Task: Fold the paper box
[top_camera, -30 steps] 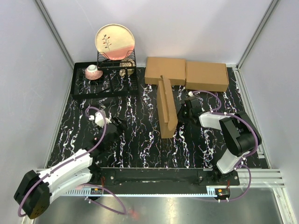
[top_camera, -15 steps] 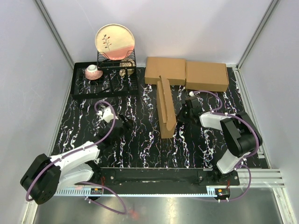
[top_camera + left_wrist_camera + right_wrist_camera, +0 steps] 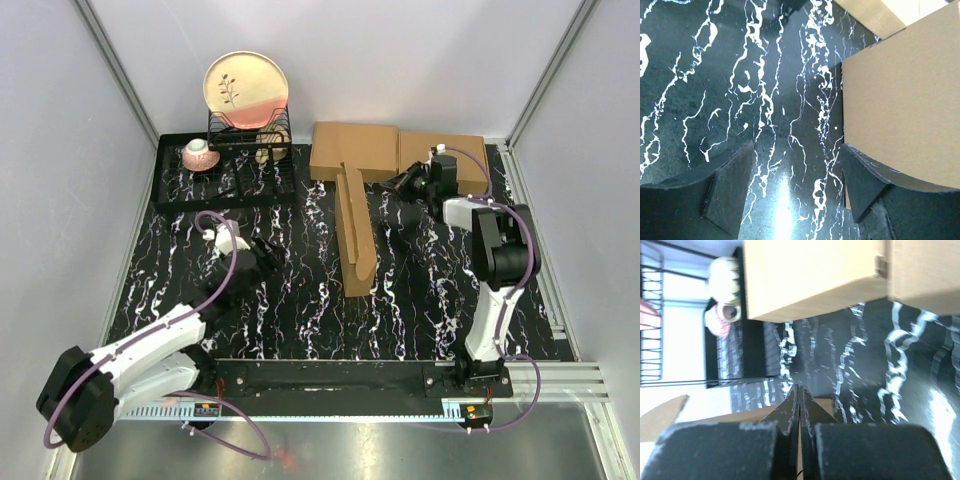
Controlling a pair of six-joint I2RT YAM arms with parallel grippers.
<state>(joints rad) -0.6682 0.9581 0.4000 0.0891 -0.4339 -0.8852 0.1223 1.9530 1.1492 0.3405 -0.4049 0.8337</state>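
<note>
The plain brown corrugated-cardboard paper box (image 3: 356, 232) stands on edge in the middle of the black, white-veined desk (image 3: 300, 310). The left pincer (image 3: 268, 257) hovers near its left side, fingers spread apart and empty. The right pincer (image 3: 402, 183), fingers pressed together on nothing, sits beyond the box by two flat brown cardboard boxes (image 3: 355, 150)

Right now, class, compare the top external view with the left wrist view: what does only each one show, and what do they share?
Only the top external view shows the dish rack, its plate, the cup and the right end effector. Only the left wrist view shows the left end effector close up, its fingers apart with bare table between them. Both show the paper box and the black marbled table.
</note>
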